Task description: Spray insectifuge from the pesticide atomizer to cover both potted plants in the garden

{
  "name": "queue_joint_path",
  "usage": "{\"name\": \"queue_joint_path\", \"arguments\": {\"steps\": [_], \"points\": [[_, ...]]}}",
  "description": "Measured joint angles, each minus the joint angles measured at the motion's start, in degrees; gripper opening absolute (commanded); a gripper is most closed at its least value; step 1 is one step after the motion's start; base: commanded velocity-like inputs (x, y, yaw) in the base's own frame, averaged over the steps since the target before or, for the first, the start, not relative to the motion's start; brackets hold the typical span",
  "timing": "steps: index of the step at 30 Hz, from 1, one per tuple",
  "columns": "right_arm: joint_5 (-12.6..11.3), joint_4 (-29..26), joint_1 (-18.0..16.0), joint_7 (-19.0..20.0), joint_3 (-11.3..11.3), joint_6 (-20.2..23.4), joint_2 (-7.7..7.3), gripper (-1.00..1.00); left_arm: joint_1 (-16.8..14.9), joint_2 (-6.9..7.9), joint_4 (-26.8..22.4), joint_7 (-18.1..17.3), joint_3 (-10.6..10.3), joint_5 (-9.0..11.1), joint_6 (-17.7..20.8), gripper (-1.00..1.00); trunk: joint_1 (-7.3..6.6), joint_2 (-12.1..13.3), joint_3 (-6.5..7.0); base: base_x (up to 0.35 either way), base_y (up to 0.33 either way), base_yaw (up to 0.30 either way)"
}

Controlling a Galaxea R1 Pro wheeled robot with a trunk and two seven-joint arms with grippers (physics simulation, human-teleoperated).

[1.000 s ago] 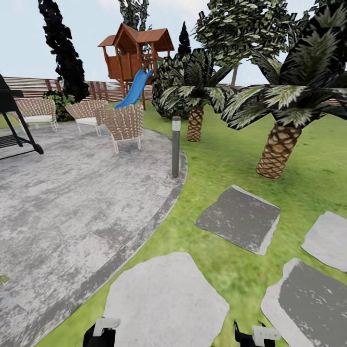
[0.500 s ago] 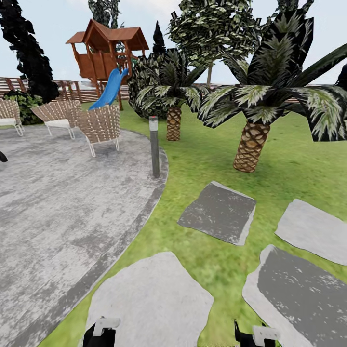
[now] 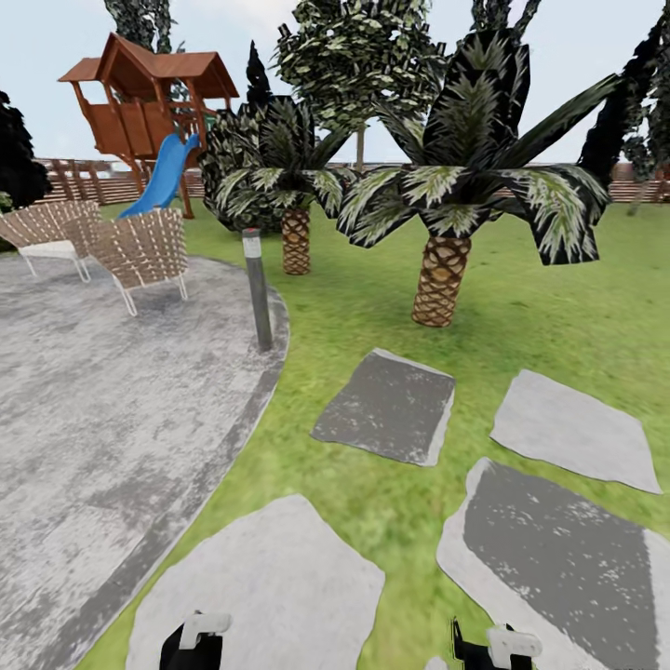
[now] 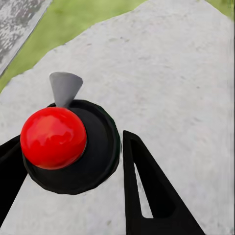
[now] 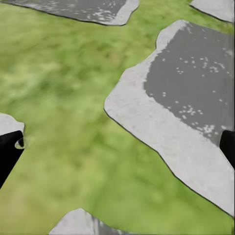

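phase: searching, atomizer in hand, pots not spotted | left hand [image 4: 73, 196] holding atomizer | right hand [image 5: 117, 147] spread, empty | tip: pan slowly across lawn [image 3: 372, 307], keep arms tucked

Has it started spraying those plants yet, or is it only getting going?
Only getting going. The spray bottle is picked up, but no small potted plants appear. The left gripper holds the bottle and the right gripper is open and empty above stepping stones and lawn. Finding and spraying both plants remain.
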Motion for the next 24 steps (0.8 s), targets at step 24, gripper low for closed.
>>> {"name": "queue_joint_path", "arguments": {"steps": [24], "points": [[0.01,-0.01,0.00,0.01,0.05,0.01,0.04,1.00,0.00,0.00,0.03,0.15,0.00,-0.02,-0.01,-1.00,0.02,0.00,0.00,0.075,-0.127,-0.270]]}}
